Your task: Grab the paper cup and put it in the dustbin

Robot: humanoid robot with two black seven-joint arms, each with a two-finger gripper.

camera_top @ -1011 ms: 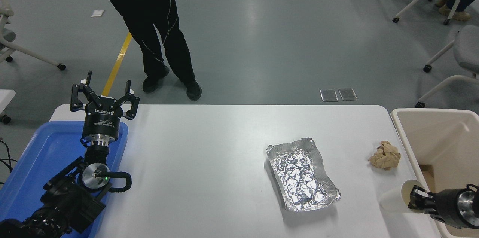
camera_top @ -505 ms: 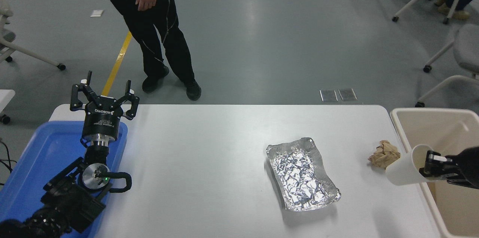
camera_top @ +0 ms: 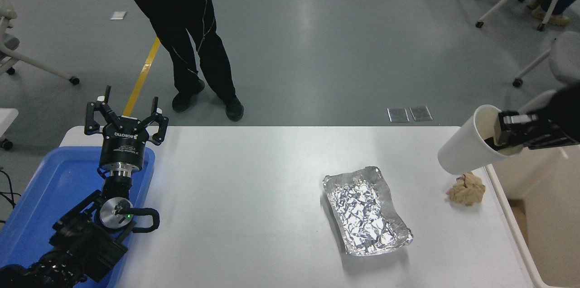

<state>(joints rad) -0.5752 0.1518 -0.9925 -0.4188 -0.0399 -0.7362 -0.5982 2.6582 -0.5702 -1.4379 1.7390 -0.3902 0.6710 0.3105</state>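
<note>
- White table (camera_top: 253,197) holds only foil tray (camera_top: 366,210) and brown paper ball (camera_top: 466,189).
- Your right gripper (camera_top: 504,136) is clamped on the paper cup (camera_top: 469,148), lifted beside the dustbin (camera_top: 507,215); left gripper (camera_top: 124,118) rests spread apart.
- You have the move over the dustbin and the drop left.

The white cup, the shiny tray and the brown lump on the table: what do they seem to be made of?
The paper cup, held in the right end effector, looks like matte white paper: thin wall, cream inside. The foil tray seems to be aluminium foil, mirror-bright and full of sharp crinkles. The brown lump looks like crumpled kraft-type paper, dull and creased, though only its look suggests this.
</note>
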